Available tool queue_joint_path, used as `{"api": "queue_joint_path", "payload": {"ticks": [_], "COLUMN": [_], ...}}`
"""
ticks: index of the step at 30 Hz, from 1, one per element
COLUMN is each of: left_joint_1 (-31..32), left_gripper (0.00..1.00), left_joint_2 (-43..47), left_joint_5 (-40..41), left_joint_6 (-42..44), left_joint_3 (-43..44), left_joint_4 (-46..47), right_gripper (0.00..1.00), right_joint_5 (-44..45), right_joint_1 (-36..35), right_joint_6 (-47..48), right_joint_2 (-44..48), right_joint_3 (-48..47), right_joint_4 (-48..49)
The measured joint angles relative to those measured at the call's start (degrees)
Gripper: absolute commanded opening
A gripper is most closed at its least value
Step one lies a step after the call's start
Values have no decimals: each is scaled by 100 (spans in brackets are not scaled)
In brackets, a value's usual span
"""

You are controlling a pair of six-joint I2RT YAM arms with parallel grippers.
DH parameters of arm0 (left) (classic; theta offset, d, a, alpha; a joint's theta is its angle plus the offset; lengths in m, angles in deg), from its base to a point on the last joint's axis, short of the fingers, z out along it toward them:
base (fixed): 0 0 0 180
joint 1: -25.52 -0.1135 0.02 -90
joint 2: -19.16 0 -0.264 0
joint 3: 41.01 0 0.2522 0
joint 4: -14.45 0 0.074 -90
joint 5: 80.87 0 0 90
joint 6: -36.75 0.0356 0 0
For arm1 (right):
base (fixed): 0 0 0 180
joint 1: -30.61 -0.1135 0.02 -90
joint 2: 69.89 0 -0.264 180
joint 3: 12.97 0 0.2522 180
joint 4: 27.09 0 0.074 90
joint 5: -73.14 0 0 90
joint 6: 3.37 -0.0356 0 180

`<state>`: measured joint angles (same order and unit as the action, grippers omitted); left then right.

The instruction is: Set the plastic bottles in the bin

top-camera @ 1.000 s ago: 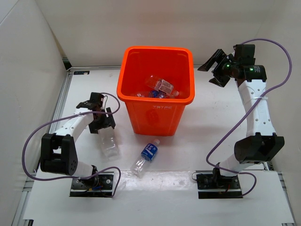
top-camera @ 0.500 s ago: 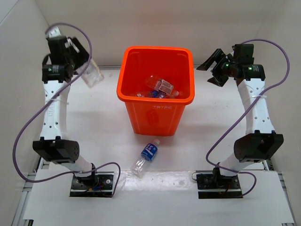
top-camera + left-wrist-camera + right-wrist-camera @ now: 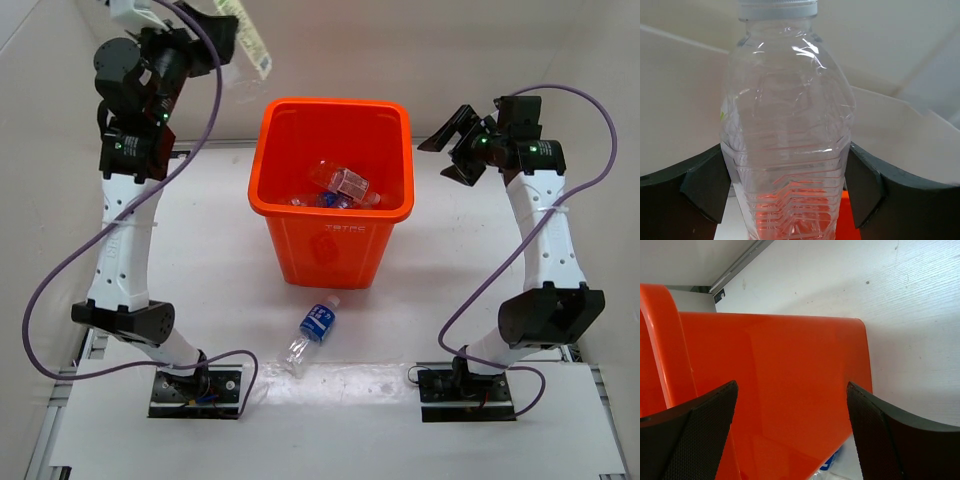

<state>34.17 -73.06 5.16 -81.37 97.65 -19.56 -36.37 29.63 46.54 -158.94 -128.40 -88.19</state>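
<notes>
My left gripper [image 3: 222, 30] is raised high beyond the back left corner of the bin [image 3: 263, 160] and is shut on a clear plastic bottle [image 3: 250, 48]. In the left wrist view that bottle [image 3: 787, 125] fills the gap between both fingers [image 3: 705, 190], white cap up, with orange showing through its base. The orange bin holds several bottles [image 3: 343, 184]. Another bottle with a blue label [image 3: 312, 330] lies on the table in front of the bin. My right gripper [image 3: 455, 145] hangs open beside the bin's right wall [image 3: 790, 380], holding nothing.
White walls close in the table on the left, back and right. A metal rail [image 3: 190, 148] runs along the back edge. Both arm bases [image 3: 195, 392] sit on the near edge, with purple cables looping beside each arm.
My left arm has lifted the clear bottle from the table on the left, up and over toward the bin's back left corner. The right arm has stayed still.
</notes>
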Motion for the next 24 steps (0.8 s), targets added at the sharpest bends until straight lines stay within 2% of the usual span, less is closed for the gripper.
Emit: {"api": "queue_joint_path", "payload": {"ticks": [6,8,9,13,16,20,24], "left_joint_1": [868,1211,1353,1777,1784,1670,1408], "left_gripper": [82,92,100,100,100,100,100], "left_joint_2": [166,337,396,415,393,433,916], "left_joint_5": [-748,-835,-866,-922,-785,-221,455], "left_joint_6": [125,229,297,623,1121,1932,2441], "left_joint_3": [-304,-809,-1014,-1388,-1121,-404,-551], "left_joint_4": [636,699,680,225,-245,-501,-501], "right_gripper": [90,90,90,90,90,90,90], "right_joint_5": [-33,-39,-39,-55,-61,-68,-85], "right_joint_1": [-37,-63,-70,-98,-96,-101,-107], "right_joint_6": [-11,-13,-20,-26,-31,-50,-52], "right_joint_2": [116,125,127,127,155,170,170], "right_joint_3": [149,179,192,225,273,332,332], "right_joint_4": [85,125,127,136,168,192,214]}}
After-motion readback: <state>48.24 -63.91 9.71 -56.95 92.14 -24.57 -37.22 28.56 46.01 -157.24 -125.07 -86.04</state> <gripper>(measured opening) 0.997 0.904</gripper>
